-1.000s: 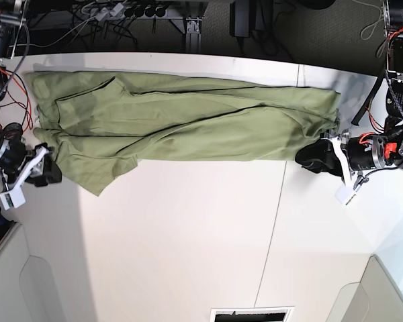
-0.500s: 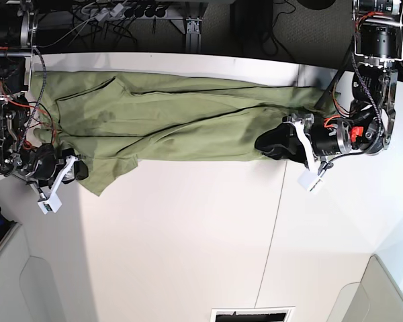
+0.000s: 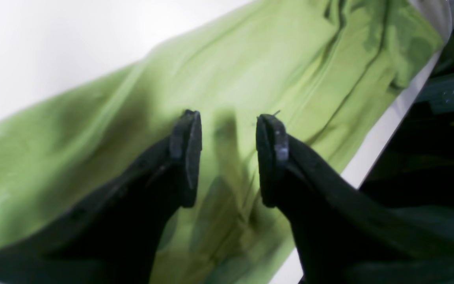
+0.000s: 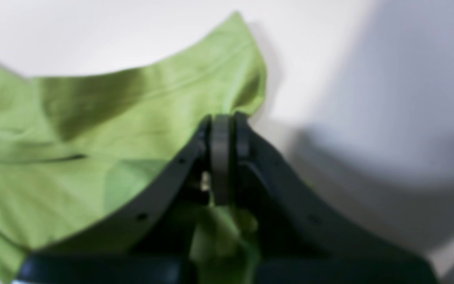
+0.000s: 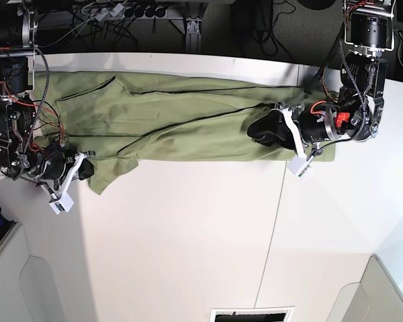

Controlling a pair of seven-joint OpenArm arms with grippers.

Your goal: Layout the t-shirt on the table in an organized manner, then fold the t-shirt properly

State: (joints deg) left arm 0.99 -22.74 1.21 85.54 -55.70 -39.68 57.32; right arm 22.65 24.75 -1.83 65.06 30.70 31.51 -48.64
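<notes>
A creased olive-green cotton t-shirt (image 5: 181, 121) lies stretched lengthwise along the far edge of the matte white worktop (image 5: 188, 241). The right fingers (image 4: 222, 130) pinch its sleeve hem closed; the left fingers (image 3: 227, 157) hang parted above the cloth, gripping nothing.

Bare table (image 5: 188, 248) lies open below my t-shirt (image 5: 188, 121); cables (image 5: 121, 13) crowd the far edge beyond it

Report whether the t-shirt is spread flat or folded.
Folded: the t-shirt lies as a long creased band doubled lengthwise on the table.
</notes>
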